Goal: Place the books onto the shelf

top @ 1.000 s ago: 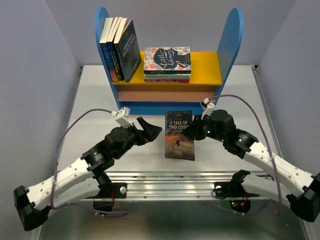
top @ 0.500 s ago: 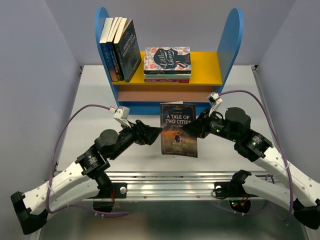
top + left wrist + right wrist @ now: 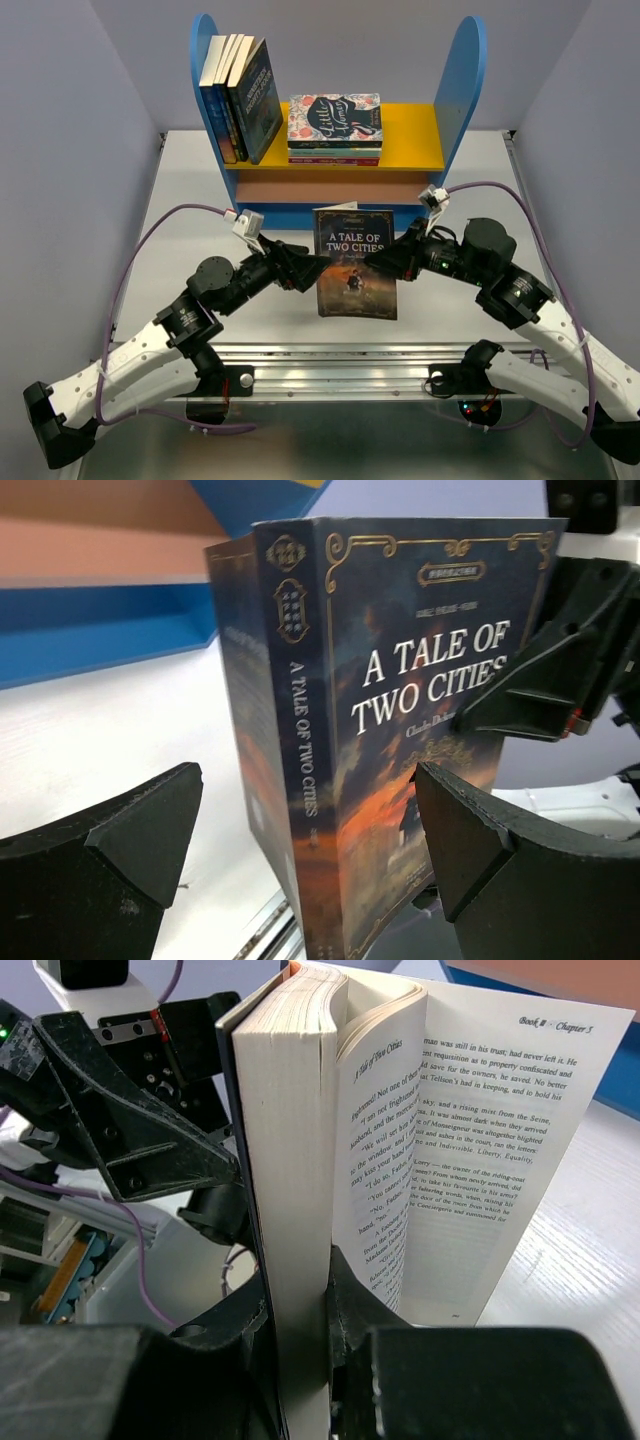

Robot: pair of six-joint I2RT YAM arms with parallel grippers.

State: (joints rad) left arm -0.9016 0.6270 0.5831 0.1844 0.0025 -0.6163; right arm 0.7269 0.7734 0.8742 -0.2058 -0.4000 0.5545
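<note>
left wrist: book (image 3: 400,680) upright, spine leftward

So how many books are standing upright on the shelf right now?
4 upright books, leaning together at the left end of the yellow upper board, against the left blue side panel; a thinner one could be hidden between them.

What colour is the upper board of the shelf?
Yellow; the upper board shows best in the top external view.
</note>
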